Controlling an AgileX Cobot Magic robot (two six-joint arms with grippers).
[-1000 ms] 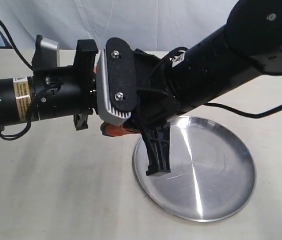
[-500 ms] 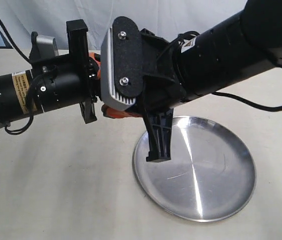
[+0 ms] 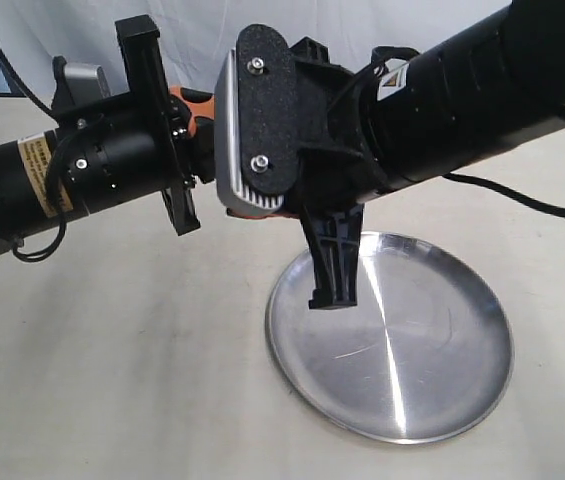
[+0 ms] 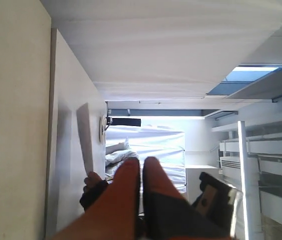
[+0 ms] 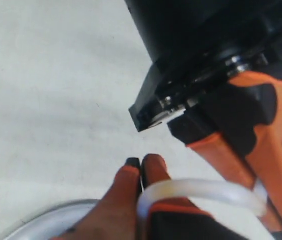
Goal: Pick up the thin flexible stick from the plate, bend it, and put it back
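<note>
The thin flexible stick (image 5: 200, 190) shows in the right wrist view as a pale strand bowed into an arc. One end sits between the orange fingers of my right gripper (image 5: 141, 165), which is shut on it. The other end runs to the orange finger (image 5: 240, 155) of my left gripper (image 4: 141, 162), whose jaws are pressed together. In the exterior view both grippers are hidden behind the right wrist's camera mount (image 3: 262, 120), raised up and to the left of the shiny silver plate (image 3: 432, 390). The plate rim (image 5: 46, 212) lies below the right fingers.
The left arm (image 3: 82, 170) comes in from the left and the right arm (image 3: 452, 90) from the upper right. A black bracket (image 3: 332, 265) hangs above the plate's left rim. Cables (image 3: 532, 205) trail off the right arm. Pale table cloth (image 3: 112, 370) surrounds the plate.
Both arms have risen together from the table, and their meeting point has moved up and slightly right. The left wrist has turned and tilted upward.
</note>
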